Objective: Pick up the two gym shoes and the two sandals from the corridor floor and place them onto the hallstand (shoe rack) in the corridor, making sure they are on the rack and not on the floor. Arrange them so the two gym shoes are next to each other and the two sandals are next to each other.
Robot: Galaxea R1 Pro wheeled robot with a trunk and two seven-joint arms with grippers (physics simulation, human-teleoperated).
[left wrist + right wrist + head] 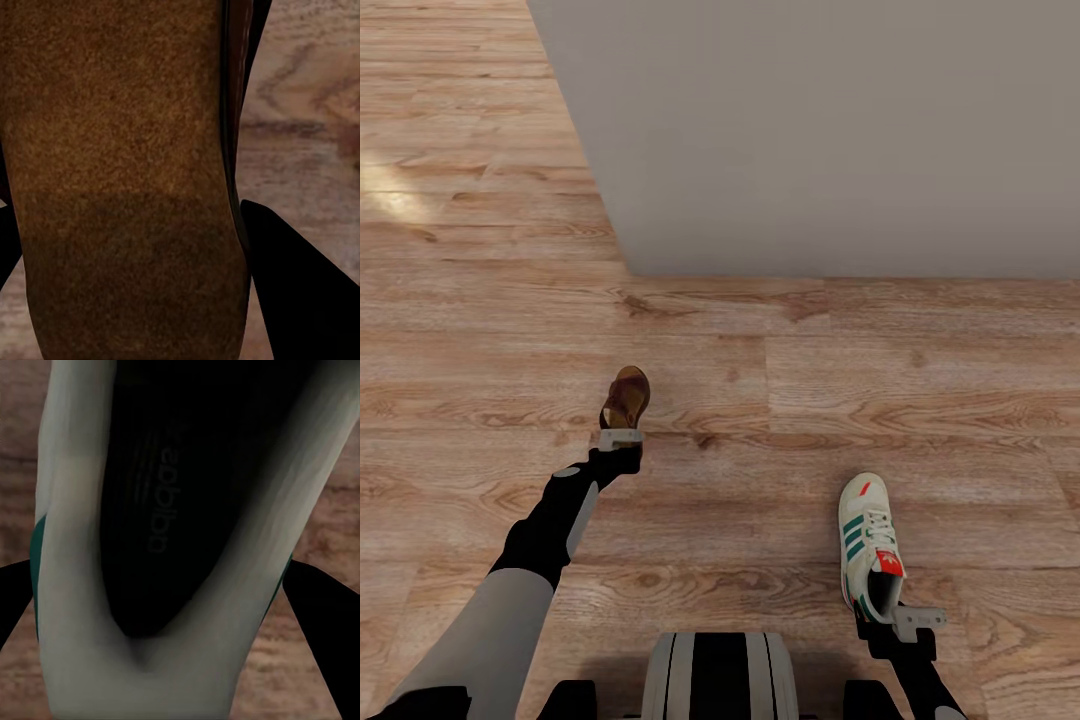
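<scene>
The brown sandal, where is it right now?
In the head view the sandal sits at the left gripper, over the wood floor, left of the sneaker.

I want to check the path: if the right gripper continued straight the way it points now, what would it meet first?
The right gripper already grips the gym shoe at the heel, so the shoe comes first. Beyond its toe, only corridor floor shows before the grey wall, though depth is unclear.
</scene>
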